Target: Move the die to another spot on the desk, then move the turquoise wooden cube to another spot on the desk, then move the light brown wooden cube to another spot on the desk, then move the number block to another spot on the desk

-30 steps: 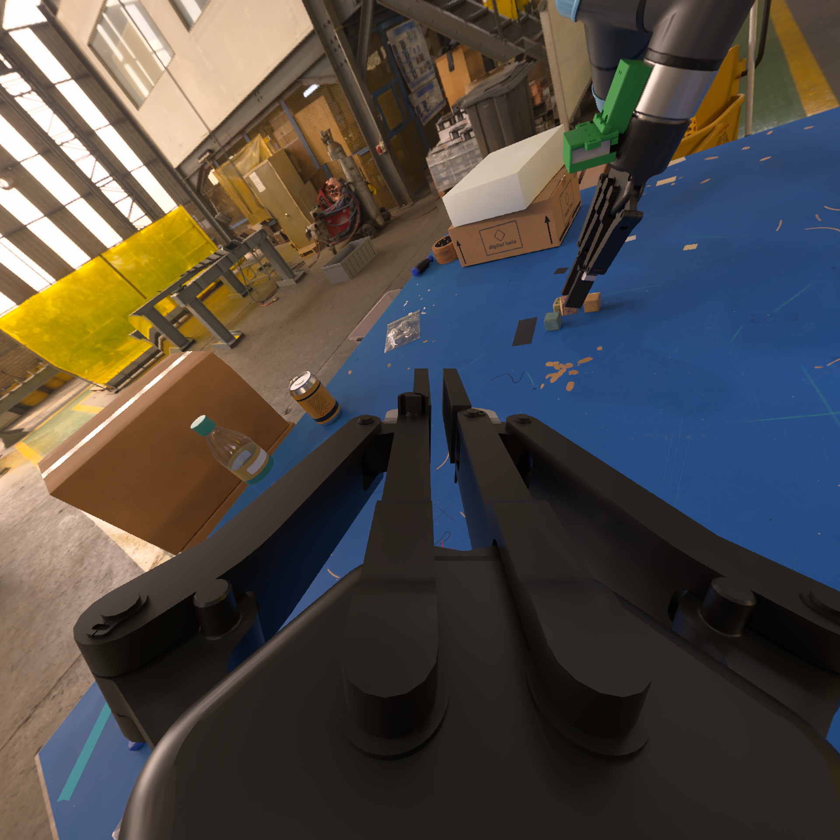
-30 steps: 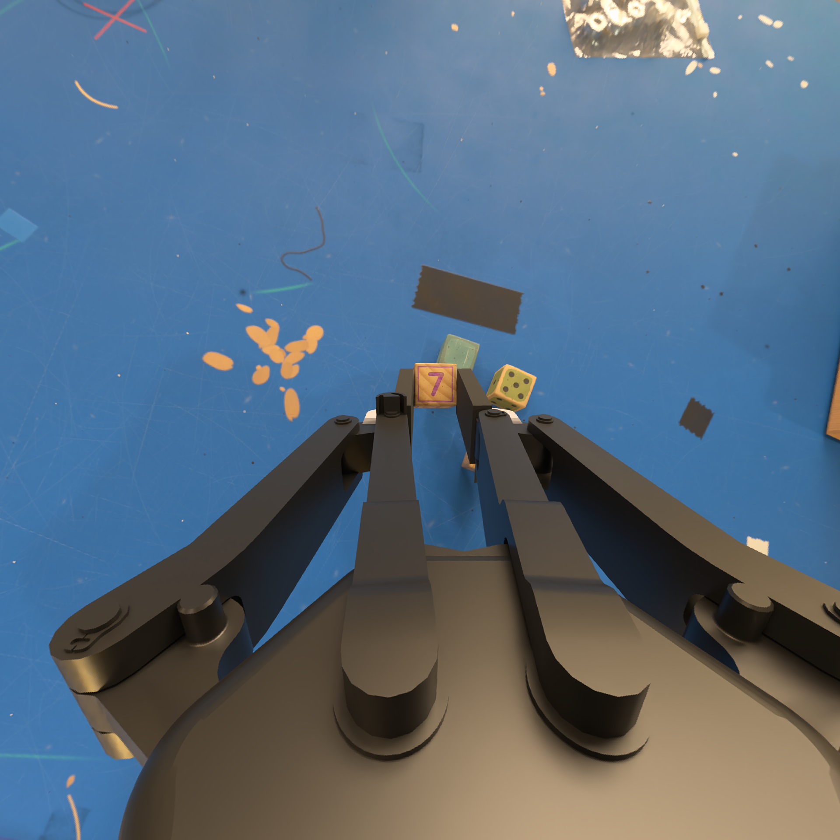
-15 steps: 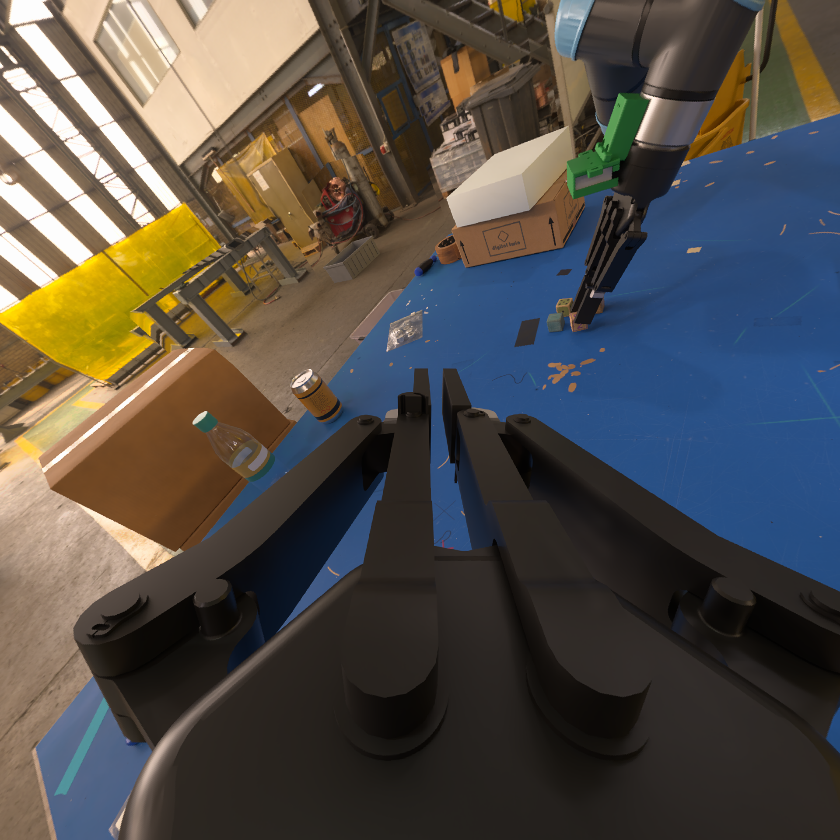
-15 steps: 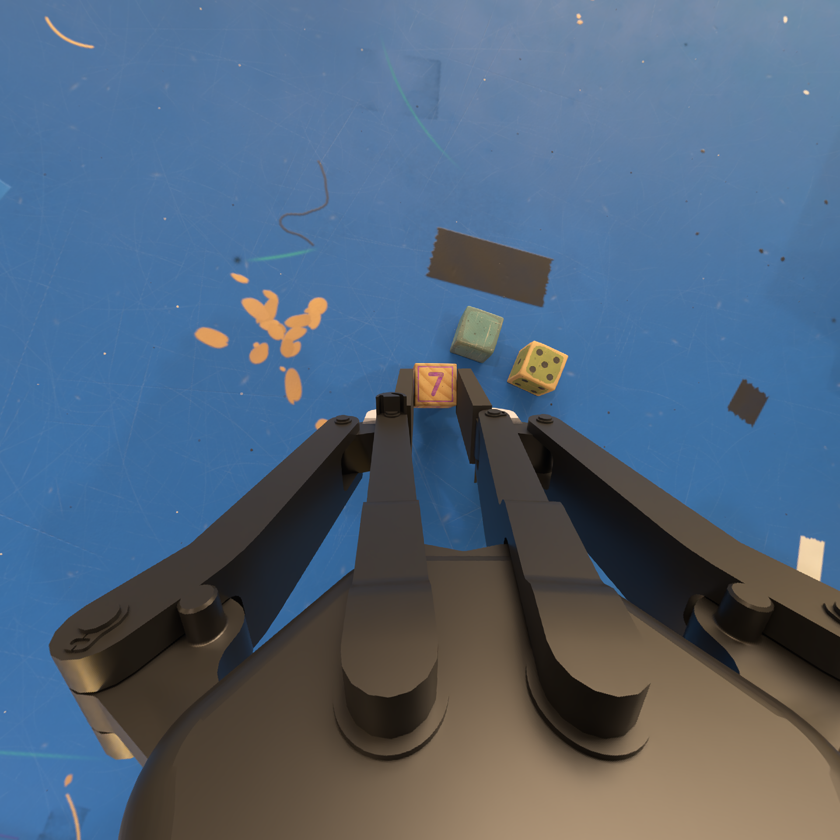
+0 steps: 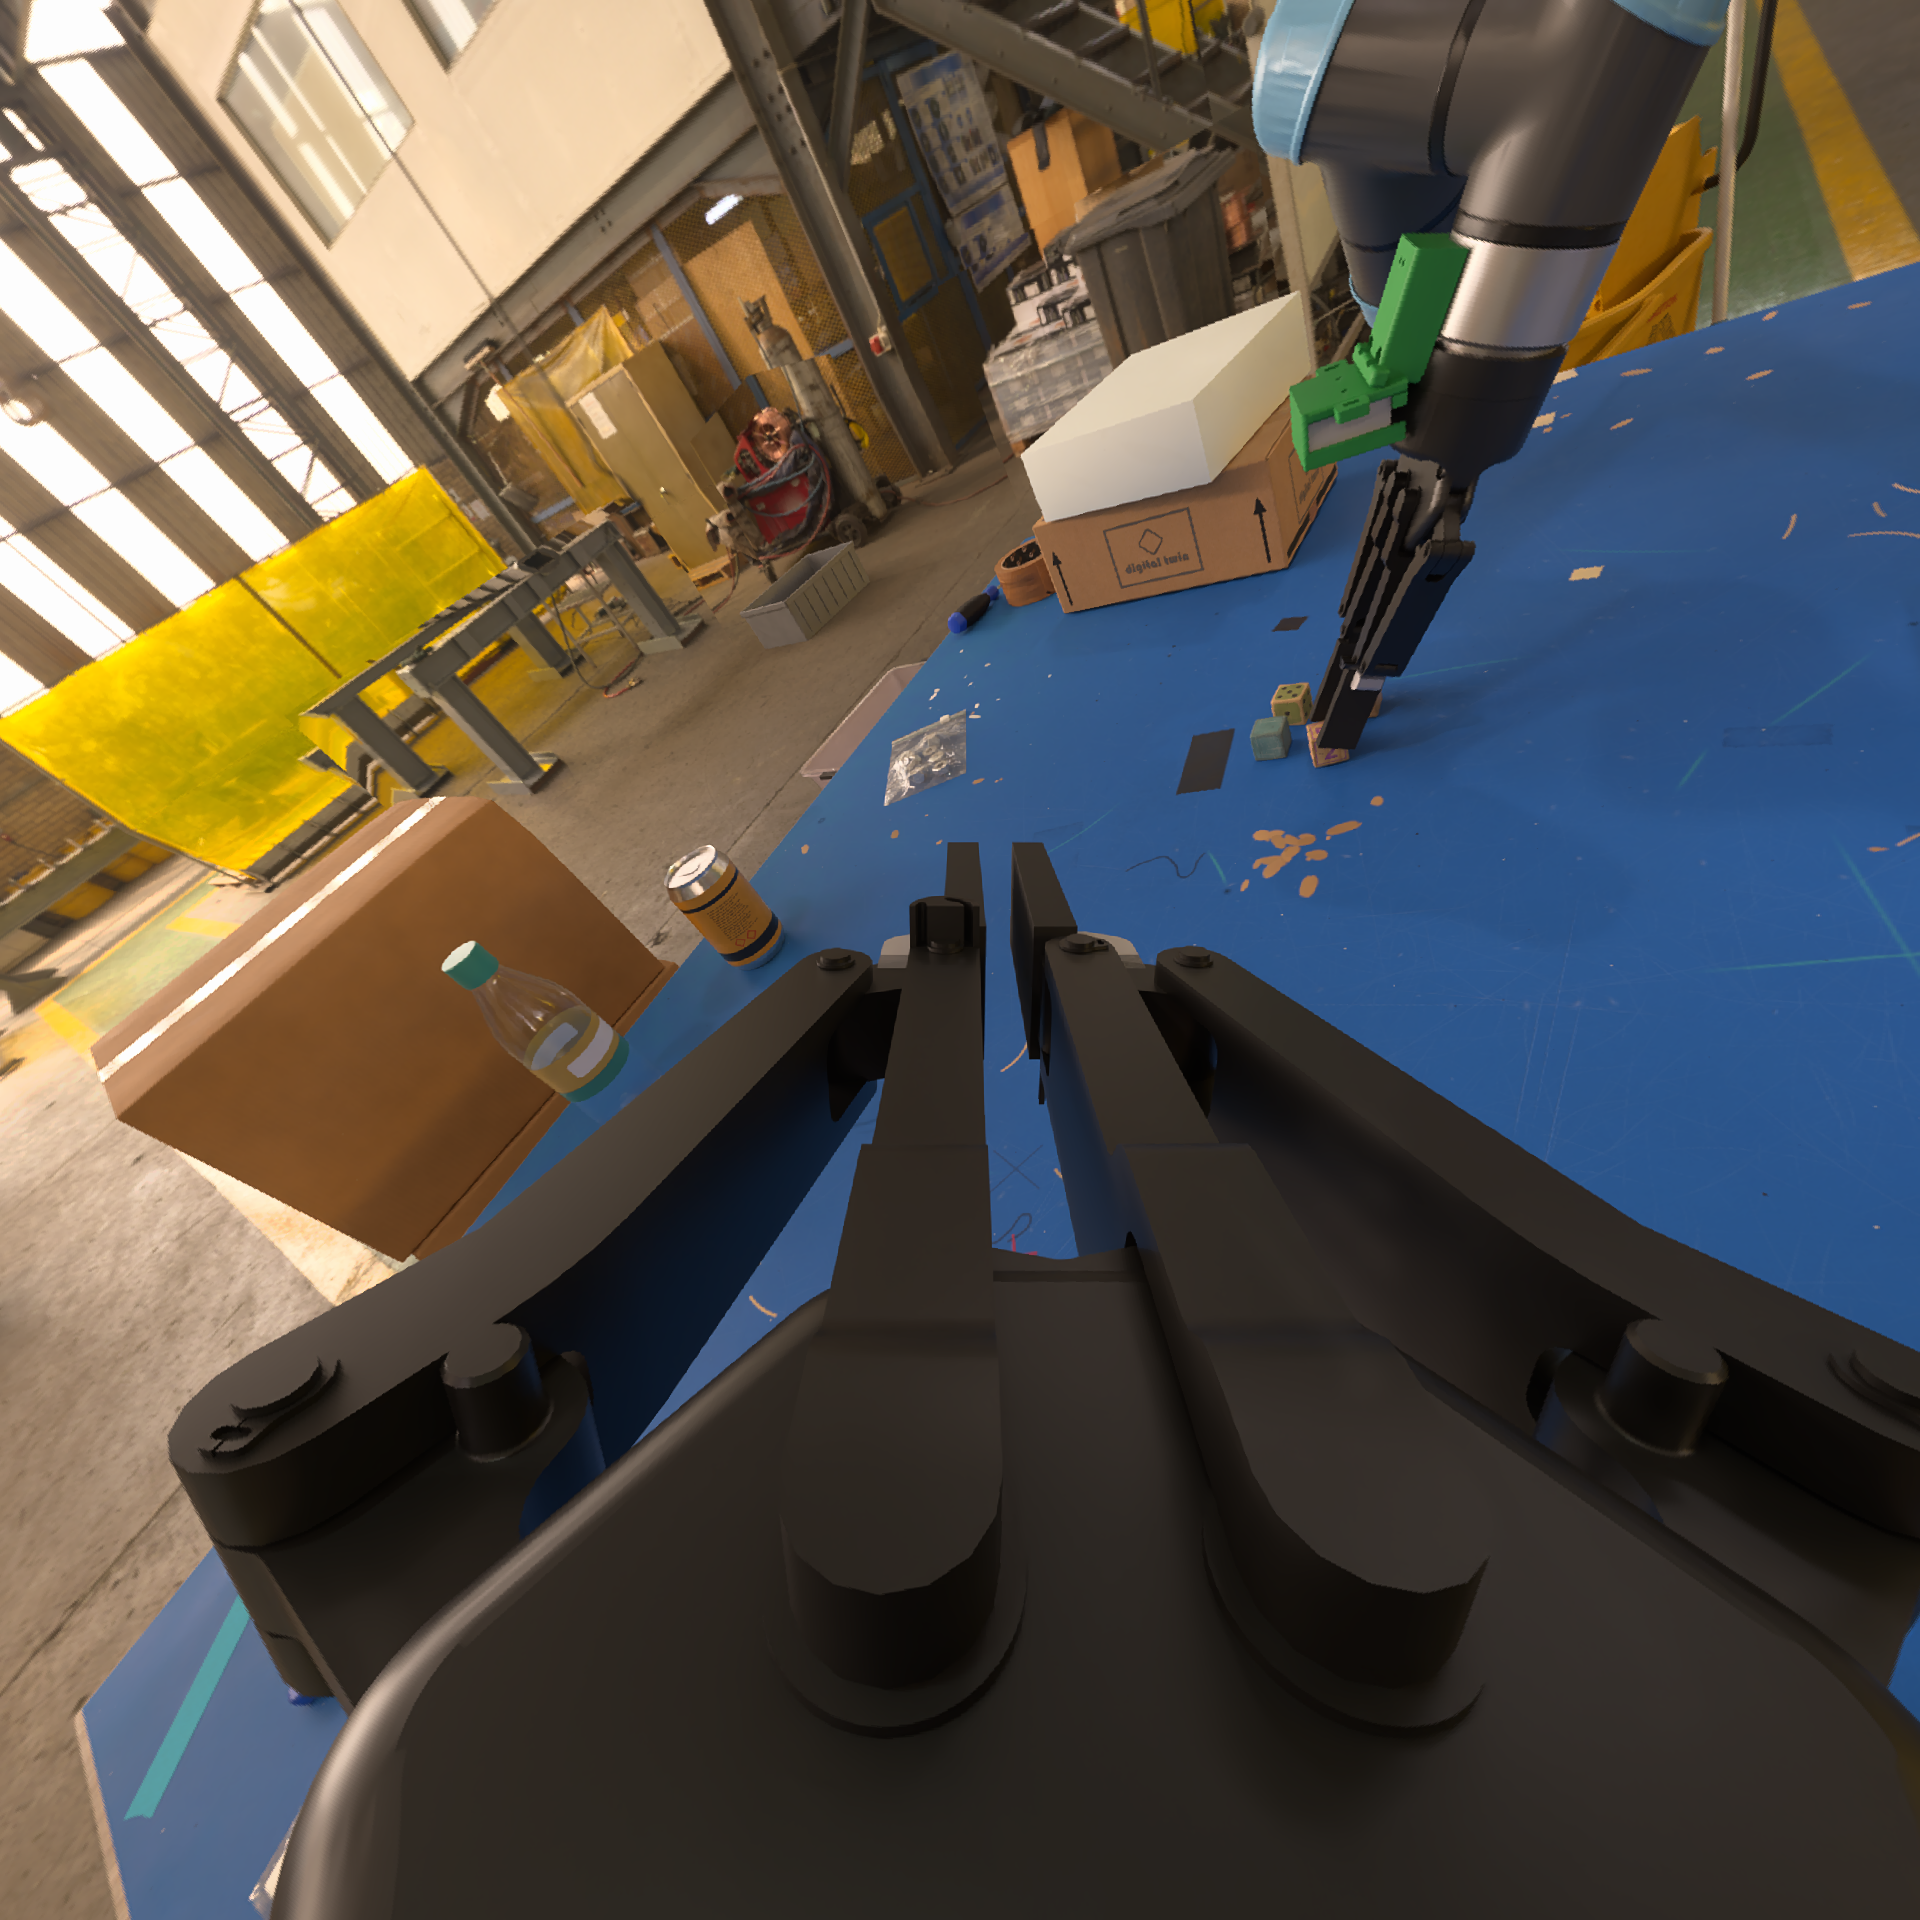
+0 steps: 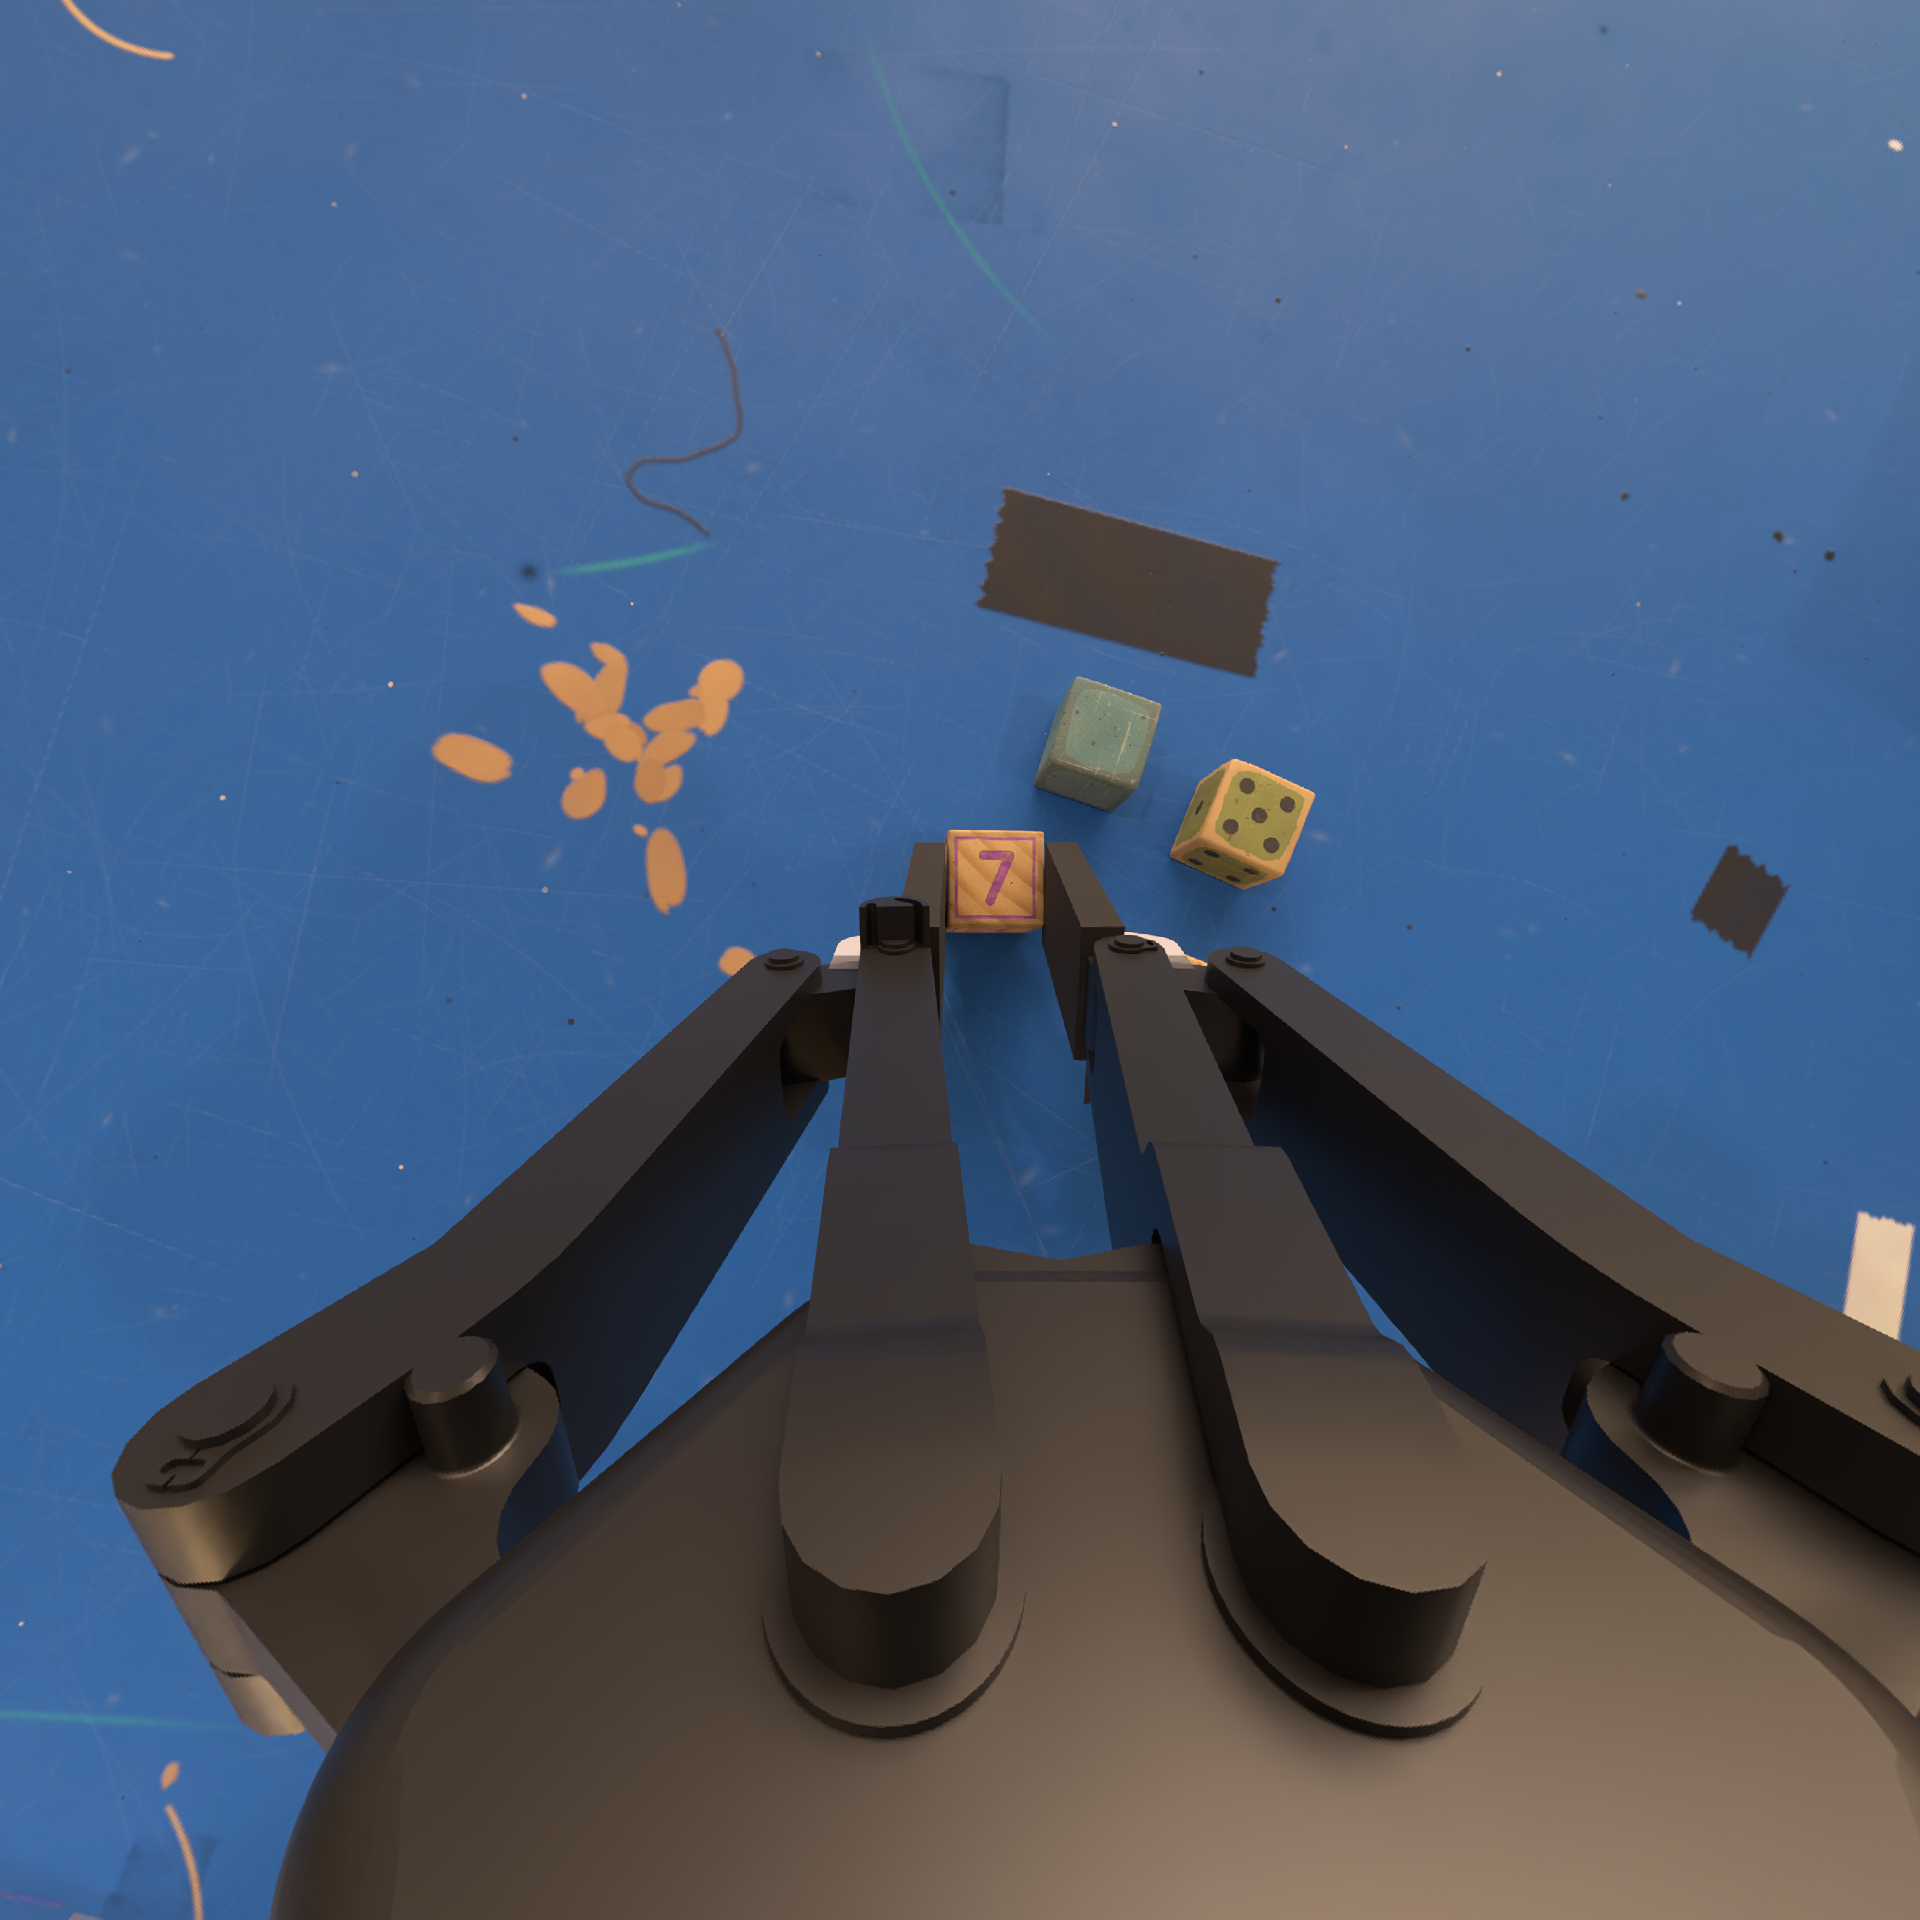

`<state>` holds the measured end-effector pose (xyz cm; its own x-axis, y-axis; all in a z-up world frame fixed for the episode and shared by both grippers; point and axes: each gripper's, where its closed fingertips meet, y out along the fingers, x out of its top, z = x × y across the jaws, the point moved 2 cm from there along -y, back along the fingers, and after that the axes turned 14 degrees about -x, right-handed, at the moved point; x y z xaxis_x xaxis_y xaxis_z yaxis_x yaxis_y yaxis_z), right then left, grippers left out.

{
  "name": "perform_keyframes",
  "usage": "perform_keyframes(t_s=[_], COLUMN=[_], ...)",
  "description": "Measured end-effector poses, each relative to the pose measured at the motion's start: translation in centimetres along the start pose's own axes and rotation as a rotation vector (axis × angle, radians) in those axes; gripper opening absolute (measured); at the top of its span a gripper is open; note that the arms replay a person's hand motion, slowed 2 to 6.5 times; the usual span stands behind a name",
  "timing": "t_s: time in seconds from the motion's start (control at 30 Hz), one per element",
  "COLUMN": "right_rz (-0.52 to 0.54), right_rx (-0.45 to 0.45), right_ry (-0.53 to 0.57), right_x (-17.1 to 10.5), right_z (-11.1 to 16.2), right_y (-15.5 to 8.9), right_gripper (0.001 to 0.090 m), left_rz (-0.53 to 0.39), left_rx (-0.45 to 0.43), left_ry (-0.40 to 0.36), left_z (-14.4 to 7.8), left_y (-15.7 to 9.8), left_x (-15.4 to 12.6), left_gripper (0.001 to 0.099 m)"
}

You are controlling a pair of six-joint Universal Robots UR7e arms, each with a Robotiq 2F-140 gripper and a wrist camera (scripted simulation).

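My right gripper (image 6: 995, 868) is shut on the number block (image 6: 994, 885), a small orange wooden cube with a purple frame, held low over the blue desk (image 6: 1455, 416). The turquoise cube (image 6: 1098, 743) and the yellow-green die (image 6: 1244, 824) lie just beyond it to the right. From the left wrist view the right gripper (image 5: 1335, 740), number block (image 5: 1328, 756), turquoise cube (image 5: 1270, 738) and die (image 5: 1291, 703) are far ahead. The light brown cube (image 5: 1375, 707) is mostly hidden behind the right fingers. My left gripper (image 5: 995, 862) is shut and empty, above the desk's near left part.
A black tape patch (image 6: 1127, 582) lies beyond the cubes and orange flecks (image 6: 623, 717) to their left. A cardboard box with a white block (image 5: 1174, 499) stands at the back. A bag (image 5: 925, 743), a can (image 5: 724, 906) and a bottle (image 5: 540, 1023) line the desk's left edge.
My right gripper has carried the number block away from the turquoise cube and die, toward the left arm's side. The light brown cube stayed behind. The left gripper has barely moved.
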<state>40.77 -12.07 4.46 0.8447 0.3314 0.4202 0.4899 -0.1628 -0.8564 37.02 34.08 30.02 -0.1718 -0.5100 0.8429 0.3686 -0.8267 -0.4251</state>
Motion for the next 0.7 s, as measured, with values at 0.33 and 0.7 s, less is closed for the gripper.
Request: perform_keyframes(t_s=[0.33,0.7], right_rz=[-0.009,-0.165], right_rx=[-0.017,-0.095], right_ry=[0.001,0.008], right_x=[0.1,3.2], right_z=[-0.2,-0.8], right_y=[-0.2,-4.4], right_gripper=[0.0327,0.0386], left_rz=[0.000,-0.013], left_rx=[0.000,0.006], left_ry=[0.002,0.001], left_z=[0.0,0.0], left_y=[-0.1,-0.3], left_x=[0.0,0.2], left_gripper=[0.0086,0.0086])
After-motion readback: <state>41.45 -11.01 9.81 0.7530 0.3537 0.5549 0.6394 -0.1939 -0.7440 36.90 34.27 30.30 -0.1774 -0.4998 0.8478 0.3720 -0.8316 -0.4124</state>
